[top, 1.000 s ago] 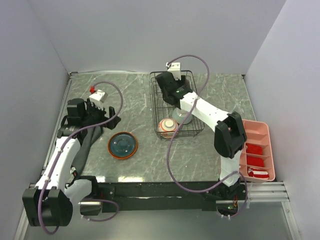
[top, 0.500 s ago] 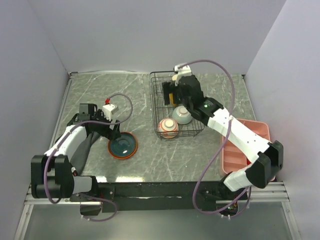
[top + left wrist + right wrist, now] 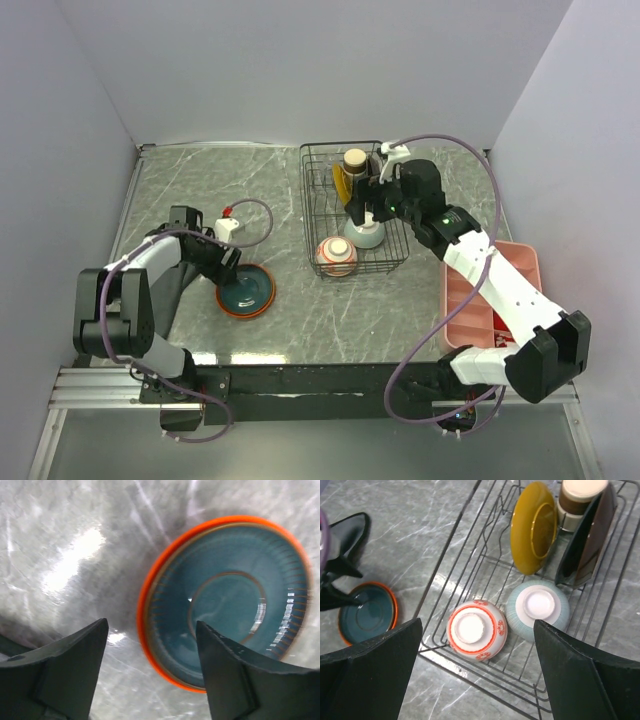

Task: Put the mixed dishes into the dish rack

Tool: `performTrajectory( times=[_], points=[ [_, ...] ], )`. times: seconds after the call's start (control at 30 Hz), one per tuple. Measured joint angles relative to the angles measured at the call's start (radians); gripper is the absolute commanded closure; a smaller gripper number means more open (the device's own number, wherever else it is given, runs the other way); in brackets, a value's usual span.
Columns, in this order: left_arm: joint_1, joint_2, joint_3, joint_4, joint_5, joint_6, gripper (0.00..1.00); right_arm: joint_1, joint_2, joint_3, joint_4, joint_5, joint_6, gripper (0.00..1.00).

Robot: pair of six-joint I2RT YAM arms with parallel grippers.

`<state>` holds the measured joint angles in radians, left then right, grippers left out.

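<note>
The plate (image 3: 247,291), teal with an orange-red rim, lies flat on the desk (image 3: 200,190) at the lower left of the overhead view. It is outside the rack (image 3: 303,200), which sits at upper centre. The left fingers (image 3: 224,272) are down at the plate's left edge, spread apart with the rim running between them. In the left wrist view one finger is over the plate's teal well and the other over bare desk. They have not closed on the plate, and whether either touches the rim cannot be told. The right fingers (image 3: 360,205) hang over the rack, spread wide and holding nothing. In the right wrist view the red bowl (image 3: 476,630) sits upside down, white base up, at the rack's lower edge. The mint bowl (image 3: 538,609) is just beside it to the right, also upside down. Above these in the frame a yellow dish (image 3: 534,527) stands on edge. The cup (image 3: 580,495) is at the top of the frame, next to a dark dish (image 3: 585,540) that leans on edge. A pink tray (image 3: 525,265) lies at the right edge of the desk, partly under the right arm.
</note>
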<state>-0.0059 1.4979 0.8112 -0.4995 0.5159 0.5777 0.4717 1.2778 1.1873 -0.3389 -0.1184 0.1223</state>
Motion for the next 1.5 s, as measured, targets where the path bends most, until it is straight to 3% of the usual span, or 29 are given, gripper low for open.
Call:
performTrajectory(
  times=[0.17, 0.43, 0.5, 0.8, 1.0, 1.2, 1.3, 1.4, 1.5],
  points=[
    [-0.014, 0.054, 0.016, 0.015, -0.024, 0.033, 0.36, -0.014, -0.006, -0.018, 0.006, -0.031, 0.008, 0.0],
    [-0.082, 0.121, 0.093, 0.039, -0.029, 0.055, 0.8, -0.042, -0.007, -0.037, 0.022, -0.035, 0.019, 0.0],
    [-0.093, 0.119, 0.094, 0.058, -0.035, 0.055, 0.98, -0.045, -0.007, -0.045, 0.025, -0.037, 0.021, 0.0],
    [-0.095, 0.08, 0.137, 0.033, -0.004, 0.074, 0.99, -0.06, -0.008, -0.083, 0.04, -0.052, 0.037, 0.0],
    [-0.097, -0.043, 0.138, -0.029, 0.034, 0.077, 0.99, -0.066, -0.007, -0.084, 0.048, -0.07, 0.04, 0.0],
    [-0.099, -0.151, 0.116, -0.051, 0.063, 0.106, 0.99, -0.066, 0.059, -0.056, 0.056, -0.32, -0.038, 0.01],
    [-0.1, -0.211, 0.067, -0.041, 0.076, 0.13, 0.99, -0.044, 0.155, -0.005, 0.031, -0.482, -0.139, 0.1],
    [-0.1, -0.247, 0.032, -0.036, 0.089, 0.145, 0.99, 0.004, 0.261, 0.066, -0.015, -0.588, -0.261, 0.26],
    [-0.1, -0.282, 0.01, -0.028, 0.103, 0.146, 0.99, 0.055, 0.374, 0.153, -0.06, -0.673, -0.378, 0.34]
  ],
)
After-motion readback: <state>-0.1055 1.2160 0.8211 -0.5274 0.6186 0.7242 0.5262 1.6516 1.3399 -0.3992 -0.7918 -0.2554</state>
